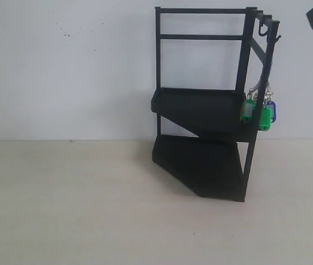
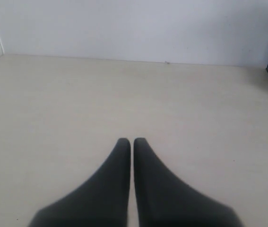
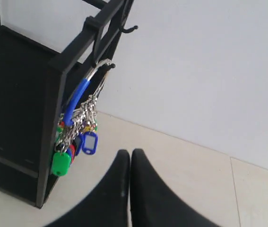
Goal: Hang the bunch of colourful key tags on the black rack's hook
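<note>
Exterior view: the black rack [image 1: 200, 107] stands on a pale tabletop [image 1: 62, 210] against a white wall [image 1: 62, 66], right of centre, upright, with its two solid tiers one above the other. The colourful key tag bunch [image 1: 259, 110] hangs freely at the rack's front corner post, level with the upper tier. Green tags are the plainest here, with a blue one behind them, and metal rings rise above them along the post. From this camera the top of the loop cannot be traced against the dark bar. The right wrist view shows it better: the bunch's large blue-and-silver loop [image 3: 79, 92] runs up beside the post, and its silver end is caught over the hook [image 3: 110, 65], a small black prong. Green, red, yellow and blue tags dangle below on their rings, clear of the table. The right gripper [image 3: 130, 153] is near the bunch but apart from it, its two black fingers [image 3: 117, 189] pressed together with nothing between them. In the left wrist view the left gripper [image 2: 132, 141] is above bare tabletop, well away from the rack, of which only an edge shows at the border. Its fingers [image 2: 110, 184] are likewise together, holding nothing. Neither gripper shows clearly in the exterior view.
</note>
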Robot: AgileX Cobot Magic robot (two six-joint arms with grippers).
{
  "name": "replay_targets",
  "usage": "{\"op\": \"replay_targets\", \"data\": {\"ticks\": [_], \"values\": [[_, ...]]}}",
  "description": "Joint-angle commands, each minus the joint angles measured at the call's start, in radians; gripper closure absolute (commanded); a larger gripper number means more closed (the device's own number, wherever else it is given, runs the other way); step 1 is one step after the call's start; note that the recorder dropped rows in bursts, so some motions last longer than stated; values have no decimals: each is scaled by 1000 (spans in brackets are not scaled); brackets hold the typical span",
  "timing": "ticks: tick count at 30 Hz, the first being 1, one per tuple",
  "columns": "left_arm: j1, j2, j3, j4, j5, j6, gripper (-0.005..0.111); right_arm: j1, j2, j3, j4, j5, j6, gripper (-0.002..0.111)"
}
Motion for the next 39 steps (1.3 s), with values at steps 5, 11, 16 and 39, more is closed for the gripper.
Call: {"op": "replay_targets", "data": {"ticks": [5, 11, 16, 39], "values": [[3, 4, -2, -2, -11, 0, 102, 0, -245, 321, 1, -121, 115, 108], [3, 4, -2, -2, -11, 0, 102, 0, -436, 606, 15, -269, 201, 108], [3, 4, -2, -2, -11, 0, 102, 0, -544, 668, 16, -223, 305, 108], [3, 4, -2, -2, -11, 0, 102, 0, -600, 668, 16, -190, 309, 108]]}}
